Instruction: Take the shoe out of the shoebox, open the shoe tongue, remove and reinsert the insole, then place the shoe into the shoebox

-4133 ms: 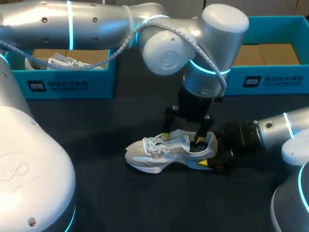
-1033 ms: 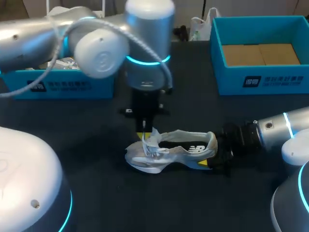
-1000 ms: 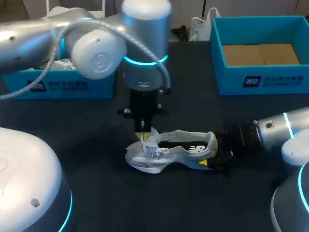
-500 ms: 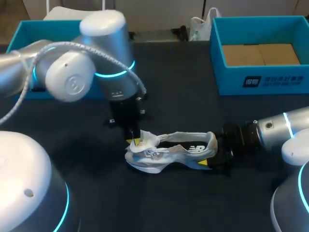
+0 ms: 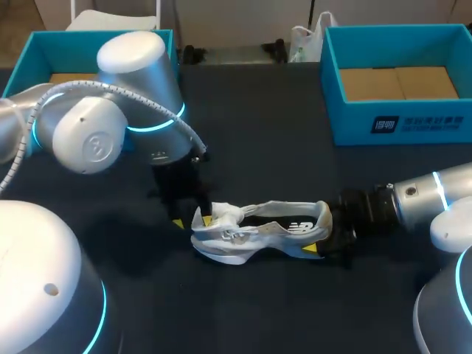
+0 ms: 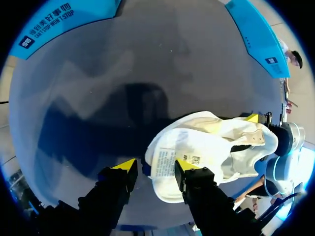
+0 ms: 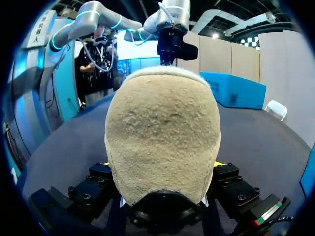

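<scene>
Dark table (image 5: 295, 310), shoe (image 5: 258, 232) central, shoeboxes (image 5: 398, 125) along far edge

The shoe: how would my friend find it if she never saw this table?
Find the black table with a blue box far left and another far right. In its middle, between the left pincer and the right pincer, lies the shoe: the only white thing lying on the tabletop.

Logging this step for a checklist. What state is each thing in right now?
shoe: out of the boxes, upright on the table.
tongue: pulled open, folded forward toward the toe.
left hand: open, at the tongue.
right hand: shut on the shoe at its heel.
right shoebox: open, no shoe inside.
left shoebox: open, contents mostly hidden.
</scene>
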Robot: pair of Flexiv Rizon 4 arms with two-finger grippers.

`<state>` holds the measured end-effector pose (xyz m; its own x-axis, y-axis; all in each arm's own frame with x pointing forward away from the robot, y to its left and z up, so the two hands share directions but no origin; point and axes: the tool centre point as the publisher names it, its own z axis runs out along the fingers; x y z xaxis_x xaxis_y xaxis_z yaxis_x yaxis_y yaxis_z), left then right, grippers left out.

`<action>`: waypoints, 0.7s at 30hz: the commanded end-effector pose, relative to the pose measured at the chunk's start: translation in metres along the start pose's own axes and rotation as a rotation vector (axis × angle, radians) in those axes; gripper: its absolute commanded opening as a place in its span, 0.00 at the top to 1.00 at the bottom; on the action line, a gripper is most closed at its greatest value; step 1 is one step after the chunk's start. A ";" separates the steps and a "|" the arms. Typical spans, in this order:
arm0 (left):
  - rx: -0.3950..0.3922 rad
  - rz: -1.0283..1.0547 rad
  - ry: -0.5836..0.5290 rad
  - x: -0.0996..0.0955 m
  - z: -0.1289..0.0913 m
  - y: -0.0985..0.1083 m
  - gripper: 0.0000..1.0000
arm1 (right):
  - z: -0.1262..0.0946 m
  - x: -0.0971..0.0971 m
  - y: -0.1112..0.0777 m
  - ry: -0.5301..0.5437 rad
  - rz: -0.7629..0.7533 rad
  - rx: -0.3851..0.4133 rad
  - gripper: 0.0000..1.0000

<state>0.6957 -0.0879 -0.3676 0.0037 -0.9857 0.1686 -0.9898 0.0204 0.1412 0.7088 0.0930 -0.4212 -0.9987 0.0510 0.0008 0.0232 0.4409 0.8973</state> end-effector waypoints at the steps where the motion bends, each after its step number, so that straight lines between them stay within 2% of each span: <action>1: 0.017 0.013 -0.007 -0.008 -0.020 0.008 0.49 | 0.000 -0.001 0.000 -0.001 0.001 0.004 1.00; 7: 0.006 0.069 -0.004 -0.004 -0.045 0.005 0.45 | 0.000 -0.001 0.000 -0.001 0.001 0.004 1.00; 13: 0.033 0.156 -0.001 0.015 -0.079 -0.001 0.44 | 0.000 -0.001 0.000 -0.001 0.001 0.004 1.00; 14: 0.033 0.156 -0.001 0.015 -0.079 -0.001 0.44 | 0.000 -0.001 0.000 -0.001 0.001 0.004 1.00; 19: -0.004 0.286 -0.011 0.042 -0.113 -0.001 0.42 | 0.000 -0.001 0.000 -0.001 0.001 0.004 1.00; 21: 0.009 0.323 -0.008 0.053 -0.121 0.000 0.43 | 0.000 -0.001 0.000 -0.001 0.001 0.004 1.00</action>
<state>0.7067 -0.1074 -0.2616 -0.2905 -0.9304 0.2237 -0.9481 0.3115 0.0640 0.7088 0.0929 -0.4213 -0.9987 0.0511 0.0008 0.0233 0.4410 0.8972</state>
